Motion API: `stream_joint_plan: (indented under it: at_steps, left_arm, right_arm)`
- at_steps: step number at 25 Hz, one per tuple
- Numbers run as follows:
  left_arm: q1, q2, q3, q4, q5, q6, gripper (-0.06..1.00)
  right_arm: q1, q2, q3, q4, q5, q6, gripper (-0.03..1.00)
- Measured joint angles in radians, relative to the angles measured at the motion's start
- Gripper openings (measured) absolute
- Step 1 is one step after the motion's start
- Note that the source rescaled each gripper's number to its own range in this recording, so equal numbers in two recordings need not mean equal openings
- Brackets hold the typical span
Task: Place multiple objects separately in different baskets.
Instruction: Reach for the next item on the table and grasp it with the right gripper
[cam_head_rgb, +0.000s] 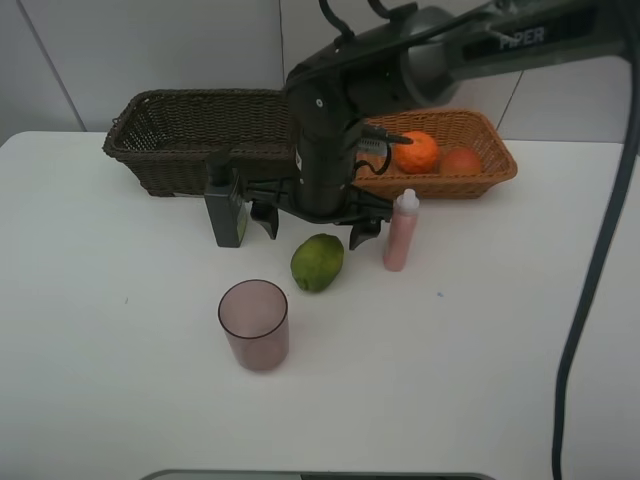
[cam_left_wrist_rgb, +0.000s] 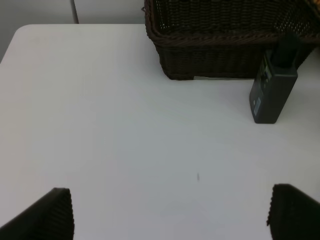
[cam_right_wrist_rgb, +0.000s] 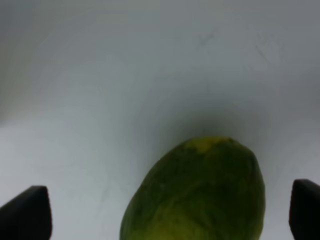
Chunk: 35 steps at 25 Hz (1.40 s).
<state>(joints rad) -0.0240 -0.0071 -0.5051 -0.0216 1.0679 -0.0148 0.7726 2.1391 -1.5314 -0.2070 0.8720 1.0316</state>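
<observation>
A green pear-shaped fruit (cam_head_rgb: 318, 262) lies on the white table (cam_head_rgb: 100, 300). The right gripper (cam_head_rgb: 315, 228) hangs directly over it, jaws spread wide to either side and gripping nothing. In the high view, a slim pink white-capped bottle (cam_head_rgb: 402, 232) stands near the fruit's right and a dark green pump bottle (cam_head_rgb: 224, 212) near its left. An off-centre squeeze could roll the fruit away, and the wide jaws might topple a bottle. The left gripper (cam_left_wrist_rgb: 170, 212), also spread, holds nothing.

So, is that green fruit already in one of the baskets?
No, the green fruit lies on the white table, beside the pink bottle.
</observation>
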Motion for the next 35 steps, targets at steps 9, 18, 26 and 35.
stream_joint_plan:
  at_steps: [9, 18, 26, 35]
  left_arm:
    - [0.000, 0.000, 0.000, 0.000, 0.000, 0.000, 1.00]
    - [0.000, 0.000, 0.000, 0.000, 0.000, 0.000, 1.00]
    - [0.000, 0.000, 0.000, 0.000, 0.000, 0.000, 1.00]
    - [0.000, 0.000, 0.000, 0.000, 0.000, 0.000, 1.00]
  right_arm:
    - [0.003, 0.033, 0.000, -0.020, -0.002, 0.000, 1.00]
    - [0.003, 0.075, 0.000, -0.028, -0.019, 0.001, 1.00]
    - [0.003, 0.085, 0.000, -0.020, -0.028, 0.001, 0.58]
    - [0.003, 0.085, 0.000, -0.019, -0.028, 0.001, 0.48]
